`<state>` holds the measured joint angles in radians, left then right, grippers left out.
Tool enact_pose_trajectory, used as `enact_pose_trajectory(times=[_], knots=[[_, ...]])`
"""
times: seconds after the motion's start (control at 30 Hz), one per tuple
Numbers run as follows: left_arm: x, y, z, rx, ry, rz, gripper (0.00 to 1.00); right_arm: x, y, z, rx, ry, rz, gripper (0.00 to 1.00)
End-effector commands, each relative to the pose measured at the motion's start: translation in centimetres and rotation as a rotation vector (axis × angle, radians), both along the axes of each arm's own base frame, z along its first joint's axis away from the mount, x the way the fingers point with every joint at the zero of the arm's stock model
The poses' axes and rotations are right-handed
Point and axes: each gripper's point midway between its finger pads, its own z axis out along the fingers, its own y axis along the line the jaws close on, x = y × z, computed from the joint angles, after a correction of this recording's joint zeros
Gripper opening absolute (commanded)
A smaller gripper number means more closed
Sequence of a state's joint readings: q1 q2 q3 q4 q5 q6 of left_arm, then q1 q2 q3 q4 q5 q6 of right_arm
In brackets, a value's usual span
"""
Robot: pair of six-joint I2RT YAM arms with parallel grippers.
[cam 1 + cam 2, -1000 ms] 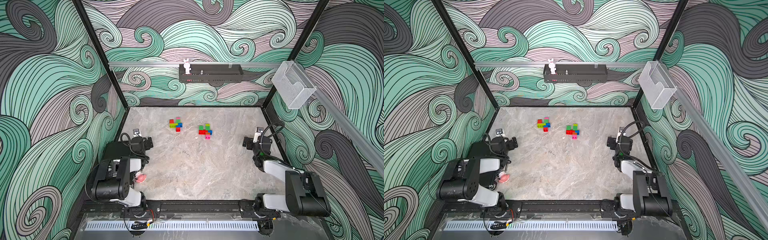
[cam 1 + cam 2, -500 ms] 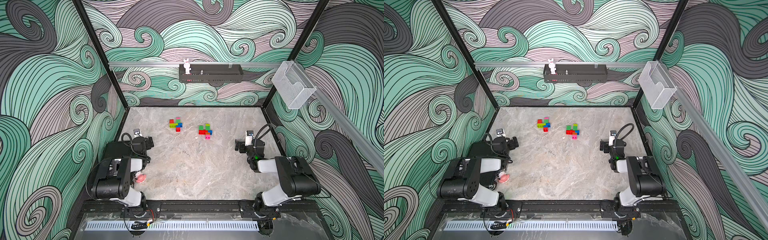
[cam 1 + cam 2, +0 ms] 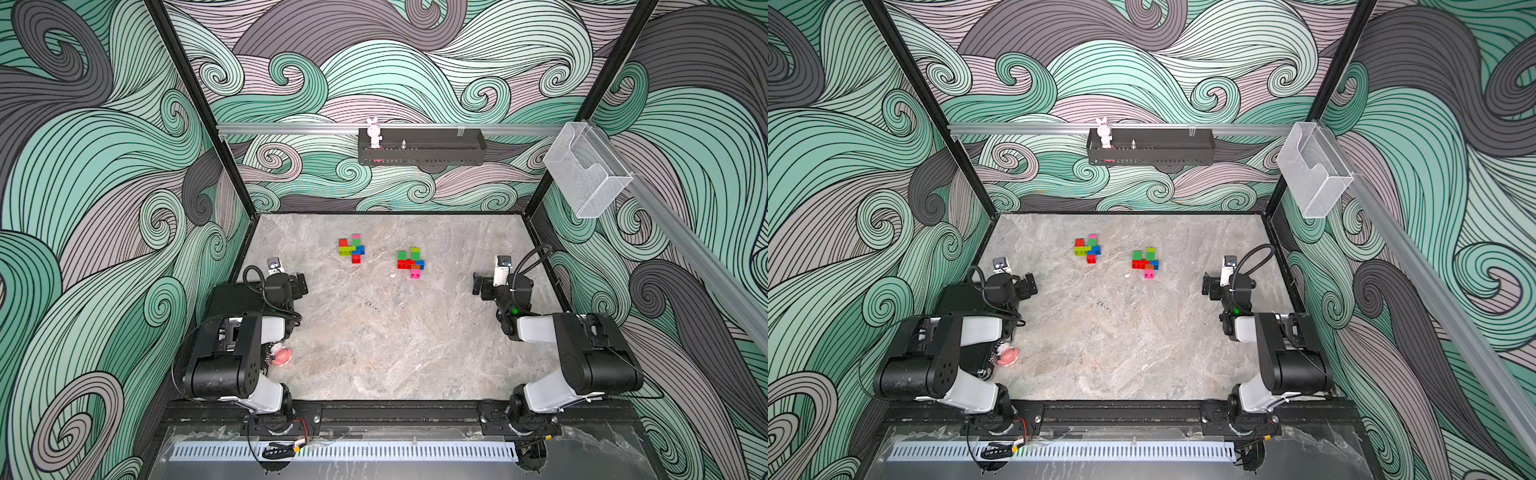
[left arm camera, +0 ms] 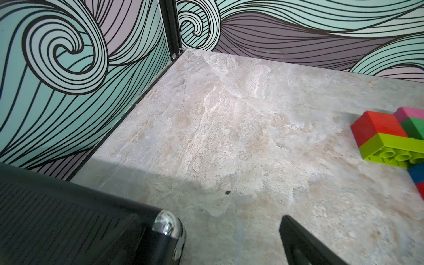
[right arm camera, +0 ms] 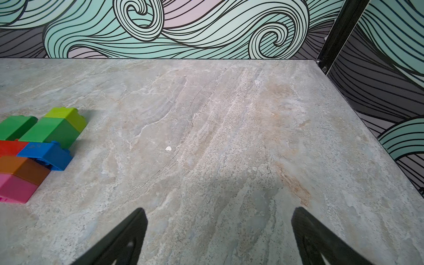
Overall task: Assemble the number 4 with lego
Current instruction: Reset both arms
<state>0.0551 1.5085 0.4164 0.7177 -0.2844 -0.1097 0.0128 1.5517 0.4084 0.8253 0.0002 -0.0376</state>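
Note:
The lego lies in two small clusters at the back middle of the marble table. The left cluster (image 3: 351, 249) (image 3: 1087, 248) has red, lime, green, blue and pink bricks; its red and lime bricks (image 4: 390, 140) show in the left wrist view. The right cluster (image 3: 411, 262) (image 3: 1145, 262) (image 5: 34, 149) has green, lime, red, blue, orange and pink bricks. My left gripper (image 3: 300, 284) (image 3: 1030, 284) (image 4: 220, 250) is open and empty, near the left wall. At the right side my right gripper (image 3: 478, 284) (image 3: 1207, 286) (image 5: 219, 241) stands open over bare table, well clear of the bricks.
A black ribbed case (image 3: 232, 297) (image 4: 68, 220) sits beside the left gripper by the left wall. A pink object (image 3: 282, 356) lies near the left arm's base. A white rabbit figurine (image 3: 374, 132) stands on a black wall shelf (image 3: 422, 156). A clear bin (image 3: 586, 174) hangs on the right wall.
The right arm has swung and its gripper has shifted a little left, toward the table's middle. The left arm and both brick clusters have not moved.

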Motion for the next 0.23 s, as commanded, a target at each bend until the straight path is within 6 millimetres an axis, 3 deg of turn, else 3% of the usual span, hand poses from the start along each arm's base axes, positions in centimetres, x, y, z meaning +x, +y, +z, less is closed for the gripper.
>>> enact_pose_trajectory(times=[0.0, 0.2], knots=[[0.43, -0.20, 0.42, -0.005, -0.008, 0.010, 0.99, 0.38, 0.08, 0.65, 0.007, -0.011, 0.000, 0.99], [0.40, -0.20, 0.37, -0.005, -0.006, 0.010, 0.98, 0.24, 0.07, 0.81, 0.006, -0.022, 0.000, 0.99]])
